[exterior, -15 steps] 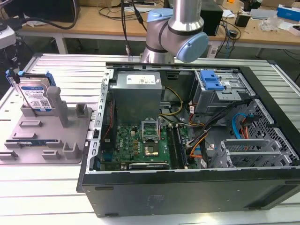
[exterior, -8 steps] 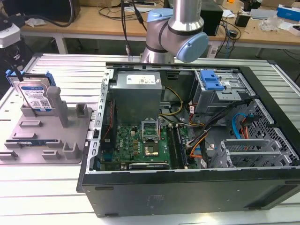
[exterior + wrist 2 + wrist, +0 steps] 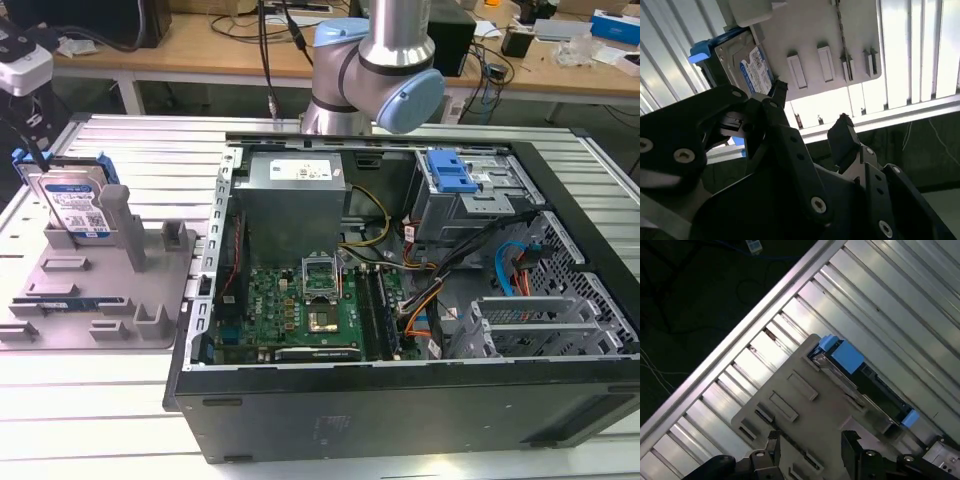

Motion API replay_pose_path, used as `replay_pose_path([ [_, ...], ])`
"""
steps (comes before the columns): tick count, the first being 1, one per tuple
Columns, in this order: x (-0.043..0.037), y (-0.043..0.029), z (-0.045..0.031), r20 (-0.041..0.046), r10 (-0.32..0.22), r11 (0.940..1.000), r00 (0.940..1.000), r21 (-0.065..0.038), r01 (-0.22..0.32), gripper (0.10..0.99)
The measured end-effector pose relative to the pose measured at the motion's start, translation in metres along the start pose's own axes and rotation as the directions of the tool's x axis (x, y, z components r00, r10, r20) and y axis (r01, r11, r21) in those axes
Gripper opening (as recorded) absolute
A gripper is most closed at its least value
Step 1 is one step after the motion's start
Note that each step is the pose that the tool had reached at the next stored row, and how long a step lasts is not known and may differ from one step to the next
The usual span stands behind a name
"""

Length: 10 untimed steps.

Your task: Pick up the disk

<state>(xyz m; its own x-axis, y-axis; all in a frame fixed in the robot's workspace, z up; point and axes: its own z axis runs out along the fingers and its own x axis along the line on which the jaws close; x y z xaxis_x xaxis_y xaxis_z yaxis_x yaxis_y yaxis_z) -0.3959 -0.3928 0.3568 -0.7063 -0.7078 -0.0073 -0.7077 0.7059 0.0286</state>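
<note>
My claw [image 3: 810, 107] is spread wide and holds nothing. Its black fingertips [image 3: 777, 91] hang above the grey plastic holder [image 3: 810, 30], off to one side of the disk rather than astride it. The disk [image 3: 72, 205] stands on edge beside an upright post at the holder's far corner, at the exterior view's left and well apart from the open computer case [image 3: 400, 400], so I judge this to be the approach, with no contact yet. I reckon the grasp calls for centring my fingers over the drive's upper edge, one at each flat face, clear of the post and the blue side rails [image 3: 847, 357].
</note>
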Motion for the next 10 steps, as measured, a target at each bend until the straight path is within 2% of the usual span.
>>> replay_pose_path([
  [4, -0.0002, -0.0001, 0.0003, -0.0022, -0.081, 0.9967, 0.9967, -0.001, 0.081, 0.600],
  [10, -0.0011, -0.0012, 0.0011, -0.0078, -0.178, 0.9840, 0.9840, 0.000, 0.178, 0.600],
])
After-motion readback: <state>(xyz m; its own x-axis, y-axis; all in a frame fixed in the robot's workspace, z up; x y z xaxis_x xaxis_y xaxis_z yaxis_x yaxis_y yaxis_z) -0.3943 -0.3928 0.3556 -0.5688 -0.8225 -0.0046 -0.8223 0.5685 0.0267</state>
